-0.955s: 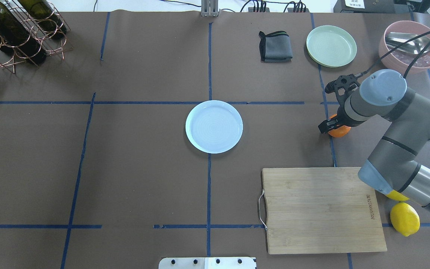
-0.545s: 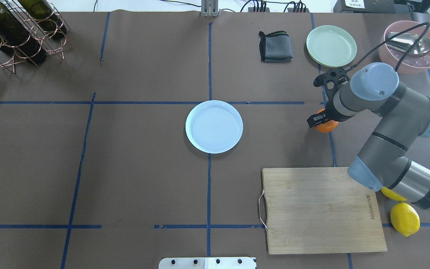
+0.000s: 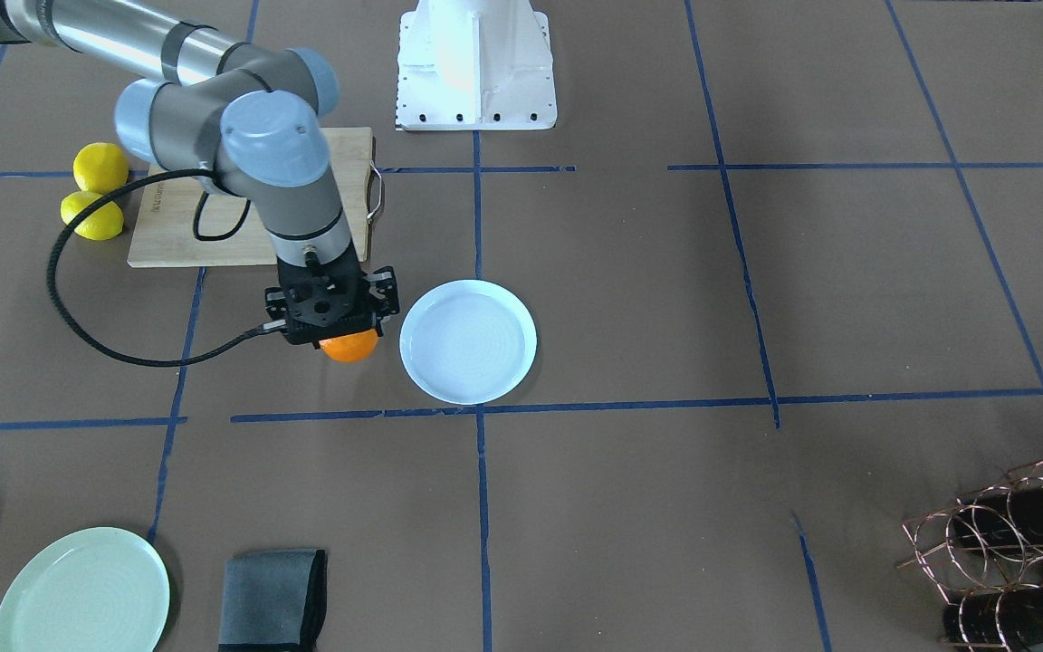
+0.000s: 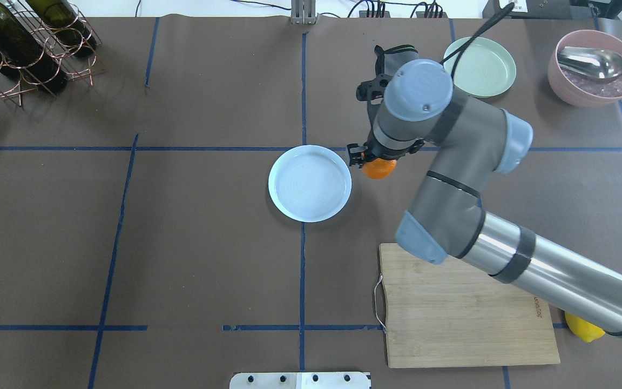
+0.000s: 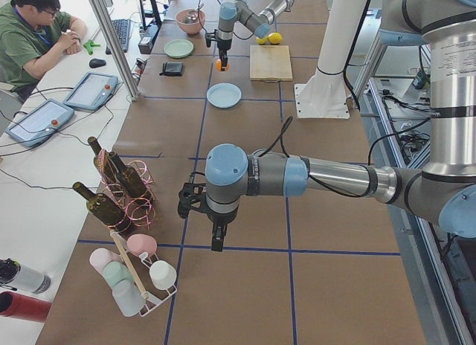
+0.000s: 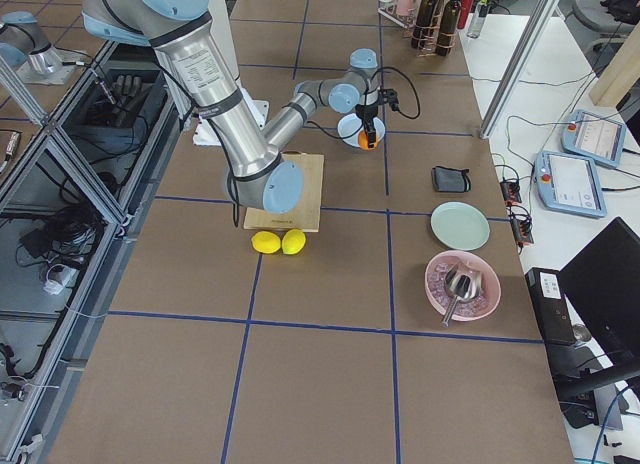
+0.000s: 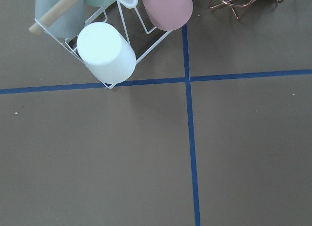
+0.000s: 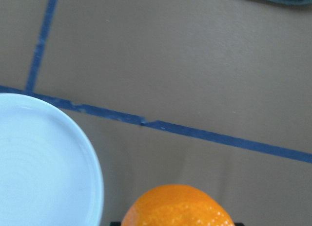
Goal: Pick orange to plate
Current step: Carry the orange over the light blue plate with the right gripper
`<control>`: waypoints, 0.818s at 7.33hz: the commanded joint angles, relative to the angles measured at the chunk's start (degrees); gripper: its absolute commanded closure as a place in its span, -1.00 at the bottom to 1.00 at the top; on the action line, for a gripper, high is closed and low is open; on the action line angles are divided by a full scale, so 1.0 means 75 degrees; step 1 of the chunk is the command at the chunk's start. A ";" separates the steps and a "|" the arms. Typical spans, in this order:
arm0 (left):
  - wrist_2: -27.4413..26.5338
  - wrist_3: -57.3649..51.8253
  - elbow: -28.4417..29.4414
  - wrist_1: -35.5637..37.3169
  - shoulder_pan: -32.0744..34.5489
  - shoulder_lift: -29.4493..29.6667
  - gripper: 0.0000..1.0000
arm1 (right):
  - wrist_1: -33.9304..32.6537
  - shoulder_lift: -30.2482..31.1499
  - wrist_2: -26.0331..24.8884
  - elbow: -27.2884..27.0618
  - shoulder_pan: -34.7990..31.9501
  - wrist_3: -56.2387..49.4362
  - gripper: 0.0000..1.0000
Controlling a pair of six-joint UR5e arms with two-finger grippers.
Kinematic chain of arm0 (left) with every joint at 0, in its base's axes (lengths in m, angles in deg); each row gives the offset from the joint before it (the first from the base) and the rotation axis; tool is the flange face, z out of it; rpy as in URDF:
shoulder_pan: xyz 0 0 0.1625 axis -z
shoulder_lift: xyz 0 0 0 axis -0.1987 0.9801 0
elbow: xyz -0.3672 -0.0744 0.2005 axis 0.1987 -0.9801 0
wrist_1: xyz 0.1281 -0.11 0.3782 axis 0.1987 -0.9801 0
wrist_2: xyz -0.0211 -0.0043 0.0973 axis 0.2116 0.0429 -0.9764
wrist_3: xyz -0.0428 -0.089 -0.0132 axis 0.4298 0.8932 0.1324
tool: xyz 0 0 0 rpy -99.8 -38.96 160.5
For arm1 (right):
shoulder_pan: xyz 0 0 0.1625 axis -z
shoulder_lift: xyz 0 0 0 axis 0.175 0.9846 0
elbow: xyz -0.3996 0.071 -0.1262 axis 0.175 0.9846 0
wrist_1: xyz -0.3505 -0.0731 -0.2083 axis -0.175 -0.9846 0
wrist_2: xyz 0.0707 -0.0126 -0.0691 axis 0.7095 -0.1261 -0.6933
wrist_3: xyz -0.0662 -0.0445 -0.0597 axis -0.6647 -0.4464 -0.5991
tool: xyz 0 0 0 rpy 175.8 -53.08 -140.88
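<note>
The orange [image 4: 380,169] hangs above the brown table with my right gripper [image 4: 374,162] shut on it. It sits just off the right rim of the white plate [image 4: 309,183] in the overhead view, apart from it. Facing the robot, the orange [image 3: 349,348] shows under the black fingers, left of the plate [image 3: 468,341]. The right wrist view has the orange [image 8: 178,206] at the bottom edge and the plate rim [image 8: 95,187] to its left. Far down the table near the cup rack, my left gripper [image 5: 216,237] points downward; I cannot tell whether it is open or shut.
A wooden cutting board [image 4: 467,313] lies at the front right, with two lemons [image 3: 98,192] beside it. A pale green plate [image 4: 479,66], a grey cloth [image 3: 272,598] and a pink bowl with a spoon [image 4: 594,67] sit at the back right. A wine rack [image 4: 25,43] stands back left.
My right arm has swung left with the orange in its grip, from the tape line on the right to just beside the plate's rim.
</note>
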 commanded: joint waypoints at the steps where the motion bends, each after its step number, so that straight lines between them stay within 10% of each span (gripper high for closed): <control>1: 0.0012 0.0000 -0.0001 0.0002 0.0000 0.0010 -1.00 | -0.0195 -0.1745 -0.0546 0.1664 0.0466 0.0798 0.12; 6: 0.0035 0.0000 -0.0001 0.0002 -0.0012 0.0021 -1.00 | -0.0207 -0.2152 -0.1392 0.2644 0.1088 0.1210 -0.01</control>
